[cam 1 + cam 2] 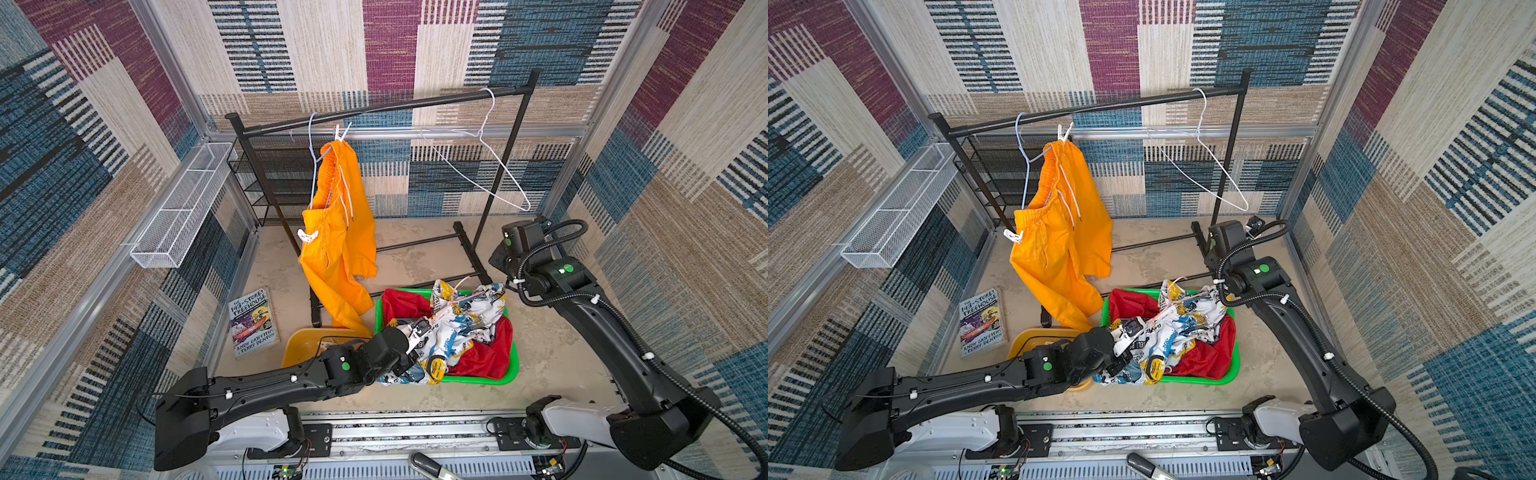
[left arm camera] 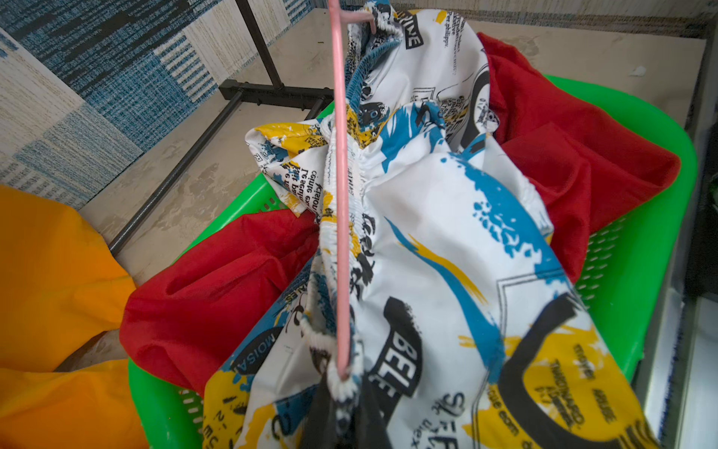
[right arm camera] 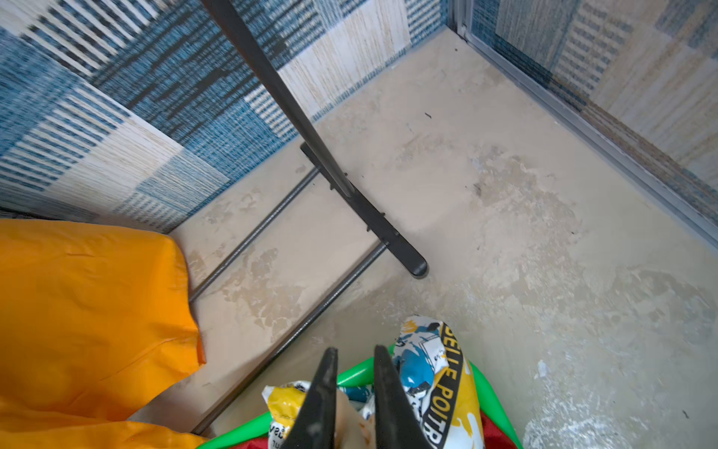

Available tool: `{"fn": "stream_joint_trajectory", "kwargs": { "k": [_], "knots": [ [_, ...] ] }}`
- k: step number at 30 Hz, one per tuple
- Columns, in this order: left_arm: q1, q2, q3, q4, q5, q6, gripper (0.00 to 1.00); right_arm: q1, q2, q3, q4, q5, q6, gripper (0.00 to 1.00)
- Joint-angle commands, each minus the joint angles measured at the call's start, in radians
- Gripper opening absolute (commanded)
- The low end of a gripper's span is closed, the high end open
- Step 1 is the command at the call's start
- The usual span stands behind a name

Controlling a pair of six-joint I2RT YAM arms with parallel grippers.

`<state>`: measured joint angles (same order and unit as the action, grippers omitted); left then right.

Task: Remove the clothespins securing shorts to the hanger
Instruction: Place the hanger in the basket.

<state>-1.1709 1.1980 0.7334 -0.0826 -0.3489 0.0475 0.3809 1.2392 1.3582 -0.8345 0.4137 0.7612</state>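
Observation:
White printed shorts (image 2: 447,217) lie over red shorts (image 2: 217,280) in a green basket (image 2: 656,248), with a pink hanger (image 2: 341,194) along the printed waistband. My left gripper (image 2: 344,383) is shut on that waistband and the hanger's end. My right gripper (image 3: 351,352) hangs over the basket's far corner, shut on a pale tan-pink clothespin (image 3: 351,425) held clear above the printed fabric. Orange shorts (image 1: 336,232) hang on a pale blue hanger (image 1: 312,166), pinned by white clothespins at the top (image 1: 343,131) and the lower end (image 1: 307,236).
A black garment rack (image 1: 374,108) spans the back, carrying an empty white hanger (image 1: 494,162); its foot bars cross the floor behind the basket. A yellow bin (image 1: 303,345) and a book (image 1: 252,323) lie front left. A white wire basket (image 1: 183,208) hangs on the left wall.

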Motion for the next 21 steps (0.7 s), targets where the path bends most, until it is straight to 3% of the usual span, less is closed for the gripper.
{"fn": "stream_joint_trajectory", "kwargs": {
  "k": [1, 4, 21],
  "knots": [
    [0.0, 0.016, 0.014, -0.026, -0.025, -0.015, 0.0, 0.001, -0.032, 0.001, 0.142, -0.048, -0.083, 0.08],
    [0.001, 0.027, 0.024, -0.036, -0.02, -0.011, 0.02, 0.001, -0.065, -0.019, 0.215, -0.084, -0.127, 0.09],
    [-0.002, -0.087, -0.006, -0.088, 0.018, -0.057, 0.52, 0.004, -0.156, -0.083, 0.39, -0.241, -0.226, 0.09]
  ]
}}
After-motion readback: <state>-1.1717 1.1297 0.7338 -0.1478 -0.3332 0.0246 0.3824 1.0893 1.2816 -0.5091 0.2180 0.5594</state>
